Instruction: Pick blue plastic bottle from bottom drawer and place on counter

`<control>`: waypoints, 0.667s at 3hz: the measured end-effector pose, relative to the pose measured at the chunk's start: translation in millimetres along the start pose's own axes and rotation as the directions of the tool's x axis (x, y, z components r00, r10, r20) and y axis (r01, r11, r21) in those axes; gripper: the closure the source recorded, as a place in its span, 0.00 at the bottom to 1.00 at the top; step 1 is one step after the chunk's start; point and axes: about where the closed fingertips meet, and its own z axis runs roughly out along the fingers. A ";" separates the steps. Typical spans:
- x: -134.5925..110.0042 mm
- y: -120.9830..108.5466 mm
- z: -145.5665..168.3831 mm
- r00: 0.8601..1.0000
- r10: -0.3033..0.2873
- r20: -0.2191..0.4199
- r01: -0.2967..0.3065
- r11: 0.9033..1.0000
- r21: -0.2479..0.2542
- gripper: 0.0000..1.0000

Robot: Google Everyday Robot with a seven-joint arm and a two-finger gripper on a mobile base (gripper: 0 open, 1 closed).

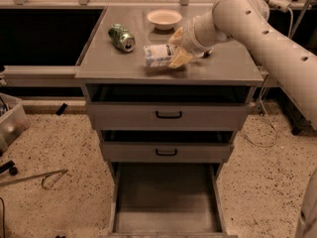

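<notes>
Blue plastic bottle [156, 55], white-labelled, lies sideways in pincer [175, 48] over counter [119, 63].

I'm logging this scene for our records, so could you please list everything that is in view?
blue plastic bottle: one, pale with a white label, on its side at the gripper, mid-counter
green can: one, green, on its side, counter's left rear
bowl: one, cream, counter's rear
counter: one, grey, atop the drawers
upper drawers: two, grey with black handles, below the counter
bottom drawer: one, grey, pulled open
bin: one, clear, floor at left
arm: one, white, reaching in from the right
gripper: one, yellowish, at the bottle over the counter
</notes>
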 end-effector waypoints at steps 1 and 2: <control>2.4 14.0 6.5 1.000 0.005 -0.007 -0.006 0.999 -0.051 1.00; 2.4 14.4 6.7 1.000 0.005 -0.007 -0.006 0.999 -0.053 0.81</control>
